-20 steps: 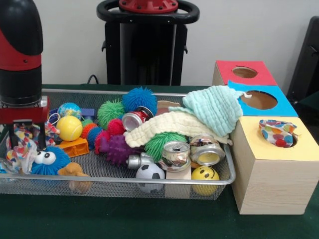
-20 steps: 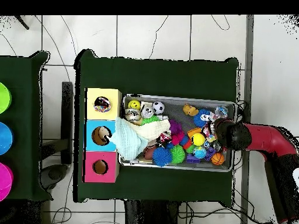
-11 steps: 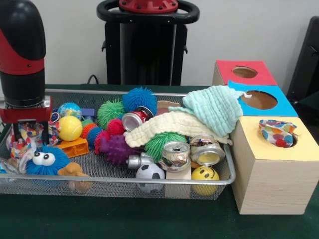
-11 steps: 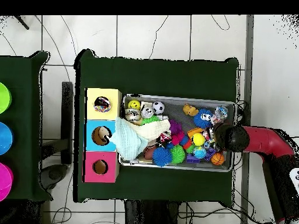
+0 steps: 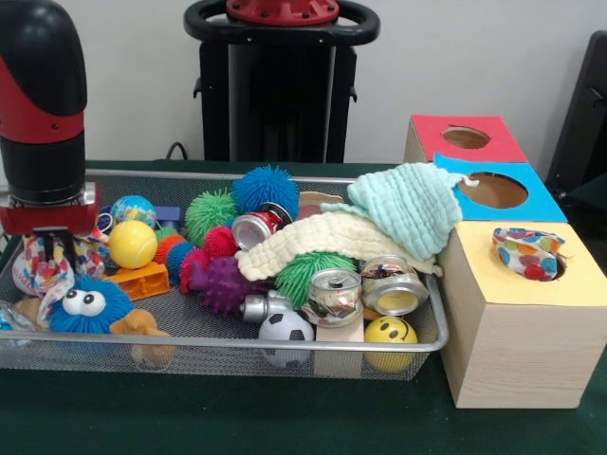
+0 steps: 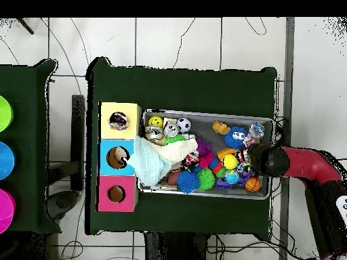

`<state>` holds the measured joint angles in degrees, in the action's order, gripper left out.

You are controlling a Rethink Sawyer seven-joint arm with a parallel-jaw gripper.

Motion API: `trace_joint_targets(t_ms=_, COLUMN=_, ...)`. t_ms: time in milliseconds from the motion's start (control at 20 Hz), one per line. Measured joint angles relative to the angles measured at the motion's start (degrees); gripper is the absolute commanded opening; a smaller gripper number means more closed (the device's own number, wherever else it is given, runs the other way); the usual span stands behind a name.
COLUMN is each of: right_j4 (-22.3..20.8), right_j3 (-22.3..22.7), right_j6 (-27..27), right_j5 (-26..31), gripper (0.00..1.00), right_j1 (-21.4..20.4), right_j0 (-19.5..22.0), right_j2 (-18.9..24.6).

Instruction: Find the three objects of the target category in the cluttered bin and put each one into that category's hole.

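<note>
Nearest the camera, the soccer ball point(image 5: 285, 334) and smiley ball point(image 5: 390, 336) lie against the front rim of the mesh bin point(image 5: 285, 353). Beside them, the yellow-topped box point(image 5: 520, 313) has a spotted cloth point(image 5: 527, 252) stuffed in its hole. At the bin's left end my pincer point(image 5: 53, 248) grips another spotted cloth point(image 5: 38, 268), beside the blue fuzzy toy point(image 5: 88, 305). Farther back, the cream cloth point(image 5: 327, 238) and mint cloth point(image 5: 406, 206) drape toward the blue-topped box point(image 5: 497, 192).
</note>
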<state>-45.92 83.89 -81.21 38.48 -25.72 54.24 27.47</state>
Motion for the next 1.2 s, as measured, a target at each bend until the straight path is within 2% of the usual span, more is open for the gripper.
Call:
trace_joint_targets(t_ms=450, right_j4=0.0, right_j3=0.1, right_j6=0.0, right_j5=0.0, gripper=0.0, right_j1=0.0, right_j0=0.3, right_j2=0.0)
trace_joint_targets(t_ms=750, right_j4=1.9, right_j3=3.7, right_j6=0.0, right_j5=0.6, gripper=0.0, right_j1=-3.7, right_j0=-0.2, right_j2=-0.4)
trace_joint_targets(t_ms=950, right_j4=4.7, right_j3=6.0, right_j6=0.0, right_j5=3.9, gripper=0.0, right_j1=-7.3, right_j0=-1.7, right_j2=-1.0)
trace_joint_targets(t_ms=1200, right_j4=9.1, right_j3=6.6, right_j6=0.0, right_j5=13.4, gripper=0.0, right_j1=-11.5, right_j0=-5.7, right_j2=-1.8)
